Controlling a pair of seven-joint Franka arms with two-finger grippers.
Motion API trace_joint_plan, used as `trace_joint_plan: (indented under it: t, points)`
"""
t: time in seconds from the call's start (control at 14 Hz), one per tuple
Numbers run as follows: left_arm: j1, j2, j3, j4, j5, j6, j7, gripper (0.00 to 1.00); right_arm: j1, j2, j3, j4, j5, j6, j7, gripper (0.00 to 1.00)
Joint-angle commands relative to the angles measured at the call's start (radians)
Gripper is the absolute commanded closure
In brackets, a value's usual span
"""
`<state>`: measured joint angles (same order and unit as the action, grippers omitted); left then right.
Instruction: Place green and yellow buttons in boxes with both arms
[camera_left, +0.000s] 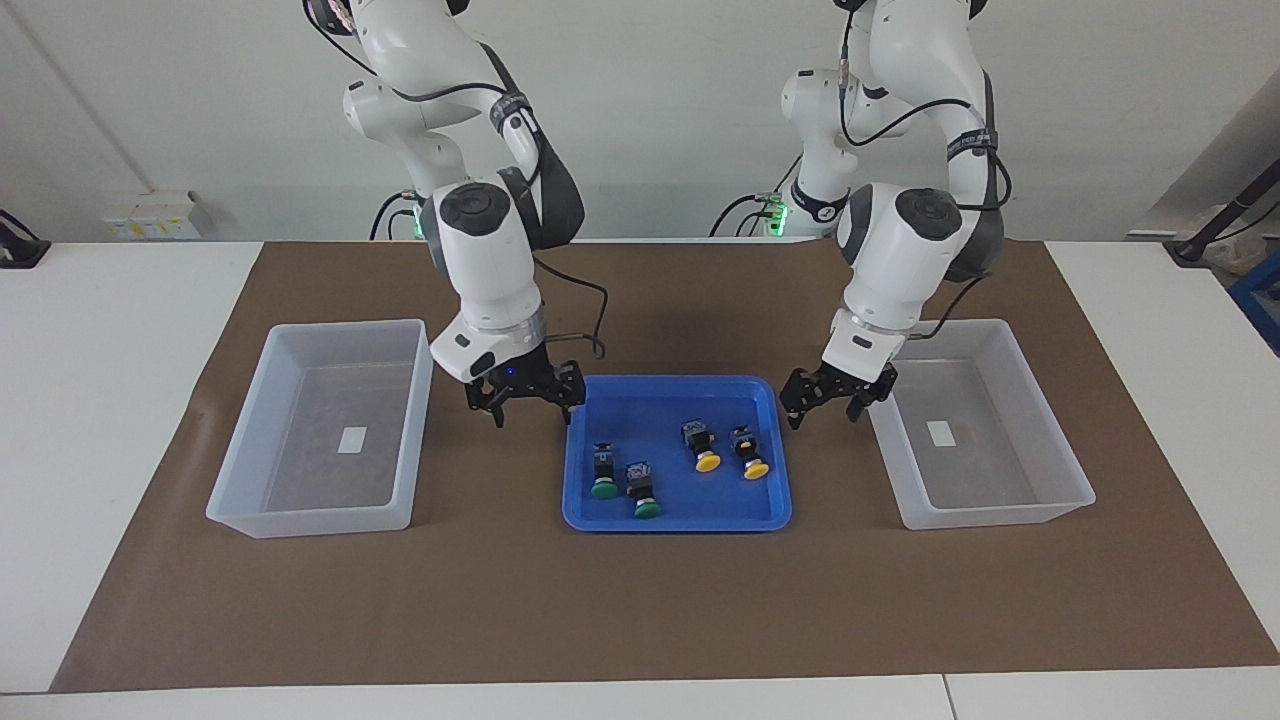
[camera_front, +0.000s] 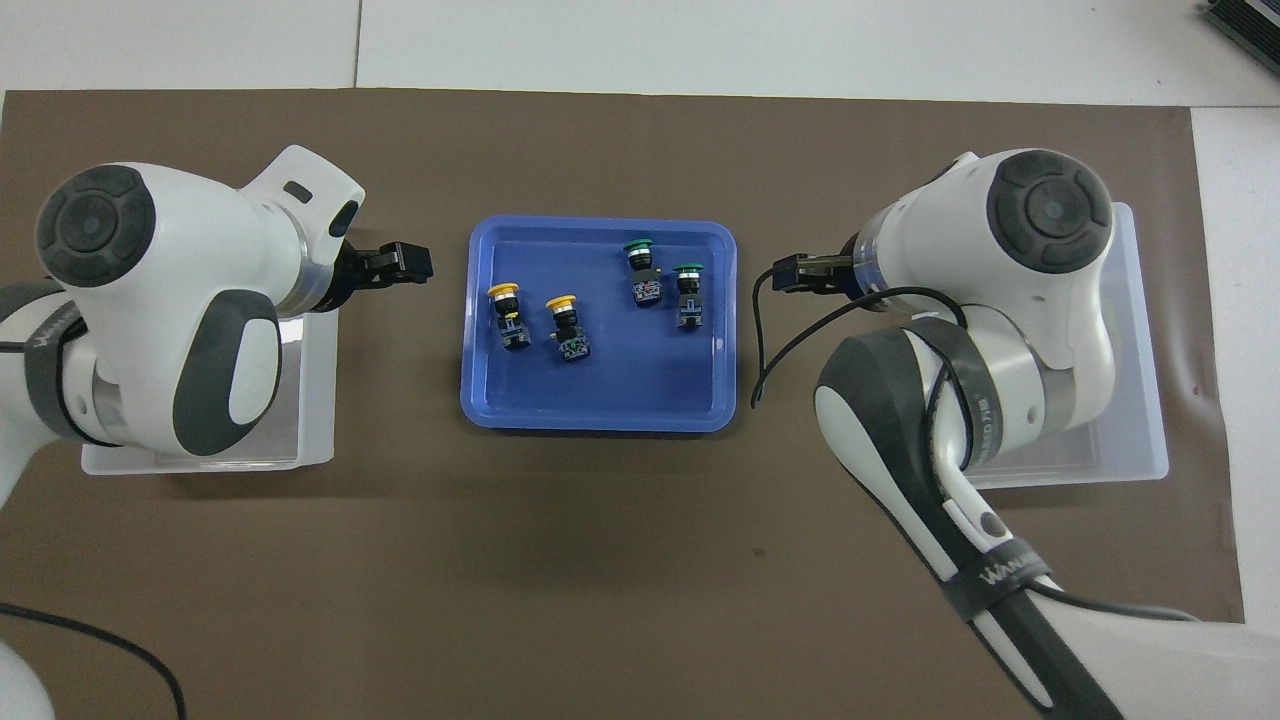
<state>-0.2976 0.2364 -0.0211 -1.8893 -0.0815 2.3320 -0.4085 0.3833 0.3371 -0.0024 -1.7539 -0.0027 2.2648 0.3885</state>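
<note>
While all four buttons lie on their sides in the blue tray (camera_left: 676, 519), the two green buttons (camera_left: 623, 481) sit toward the right arm's end and the two yellow buttons (camera_left: 727, 450) toward the left arm's, caps pointing away from the robots. An empty box (camera_left: 318, 512) and its twin (camera_left: 1000, 515) flank the tray on the brown mat (camera_left: 640, 610). Right gripper (camera_left: 525, 398) and left gripper (camera_left: 826, 400) hover with fingers spread, holding nothing, each over the mat just beside the tray

You've got a matt brown paper-like mat (camera_left: 640, 600), two translucent, frosted-looking plastic boxes (camera_left: 250, 470) (camera_left: 1050, 470), a glossy blue plastic tray (camera_left: 670, 395), and arms (camera_left: 490, 260) (camera_left: 900, 250) in smooth glossy white shells.
</note>
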Motion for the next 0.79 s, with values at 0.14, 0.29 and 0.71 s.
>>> trace_joint_plan:
  t: [0.14,0.29,0.71]
  points:
    - [-0.08,0.092,0.02,0.013,0.005,0.089,-0.116,0.0,0.057,0.114,0.002,0.046,0.007,0.088,0.018,0.0]
    - [-0.101,0.1,0.02,0.015,0.015,0.11,-0.189,0.0,0.075,0.154,0.002,0.079,0.004,0.094,0.02,0.0]
    - [-0.141,0.144,0.02,0.018,0.019,0.19,-0.26,0.0,0.091,0.195,0.002,0.065,0.004,0.208,0.018,0.26]
